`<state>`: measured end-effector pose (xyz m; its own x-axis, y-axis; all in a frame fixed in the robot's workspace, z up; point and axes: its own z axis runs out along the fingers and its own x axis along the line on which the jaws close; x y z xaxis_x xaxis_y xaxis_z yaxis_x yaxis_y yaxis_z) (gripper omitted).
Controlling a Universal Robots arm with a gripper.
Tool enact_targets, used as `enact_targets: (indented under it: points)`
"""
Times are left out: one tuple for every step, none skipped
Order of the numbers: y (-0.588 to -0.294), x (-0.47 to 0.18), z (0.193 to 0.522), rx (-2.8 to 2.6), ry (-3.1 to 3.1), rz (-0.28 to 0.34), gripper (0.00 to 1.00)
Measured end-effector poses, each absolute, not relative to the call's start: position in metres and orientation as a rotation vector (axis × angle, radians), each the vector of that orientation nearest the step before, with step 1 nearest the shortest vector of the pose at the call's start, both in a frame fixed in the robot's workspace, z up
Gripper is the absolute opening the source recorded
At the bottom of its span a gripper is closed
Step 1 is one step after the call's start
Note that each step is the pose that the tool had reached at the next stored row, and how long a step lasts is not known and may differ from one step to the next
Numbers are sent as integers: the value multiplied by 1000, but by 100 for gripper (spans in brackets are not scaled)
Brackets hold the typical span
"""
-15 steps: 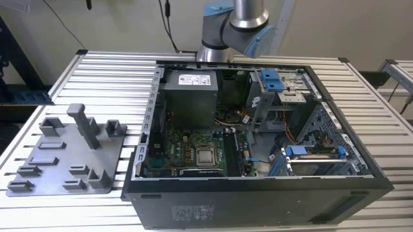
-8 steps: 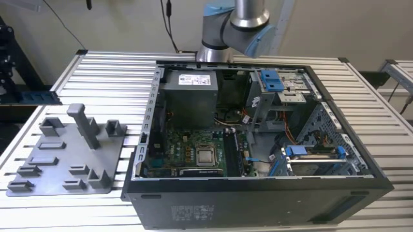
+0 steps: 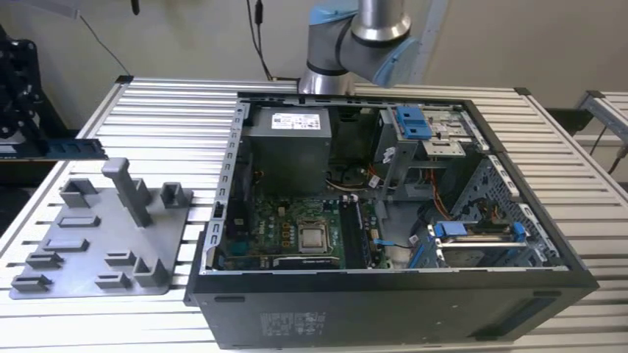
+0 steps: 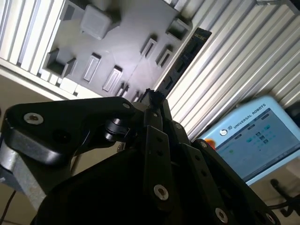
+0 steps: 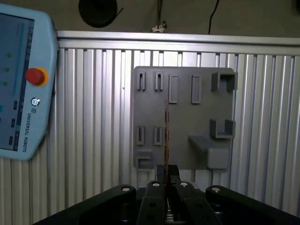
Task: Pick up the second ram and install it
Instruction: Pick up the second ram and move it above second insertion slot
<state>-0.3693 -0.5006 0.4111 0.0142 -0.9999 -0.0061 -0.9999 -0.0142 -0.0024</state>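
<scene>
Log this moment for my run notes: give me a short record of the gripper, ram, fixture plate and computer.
gripper: shut on the second ram, near the grey fixture plate
second ram: sticks out from the fingers, outside the case
computer case: open, on the slatted table, at the exterior view's right of the plate
task: ram not yet installed
</scene>
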Motion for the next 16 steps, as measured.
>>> enact_targets:
  points:
    - [-501,-368,411,-2233,2201,4,15]
    - [-501,-366,411,-2233,2201,4,15]
    - [-501,-364,411,-2233,2201,4,15]
    - [-501,-363,411,-2233,2201,4,15]
    - [-501,-361,411,-2233,2201,4,15]
    - [-501,-359,411,-2233,2201,4,15]
    - [-501,-358,411,-2233,2201,4,15]
    - [-501,-356,411,-2233,2201,4,15]
    - [-501,-355,411,-2233,2201,4,15]
    - [-501,-353,411,-2233,2201,4,15]
    - [-501,-352,411,-2233,2201,4,15]
    - [-501,-350,411,-2233,2201,4,15]
    - [-501,-349,411,-2233,2201,4,15]
    - [-501,-347,411,-2233,2201,4,15]
    - [-501,-345,411,-2233,2201,4,15]
    - [-501,-343,411,-2233,2201,4,15]
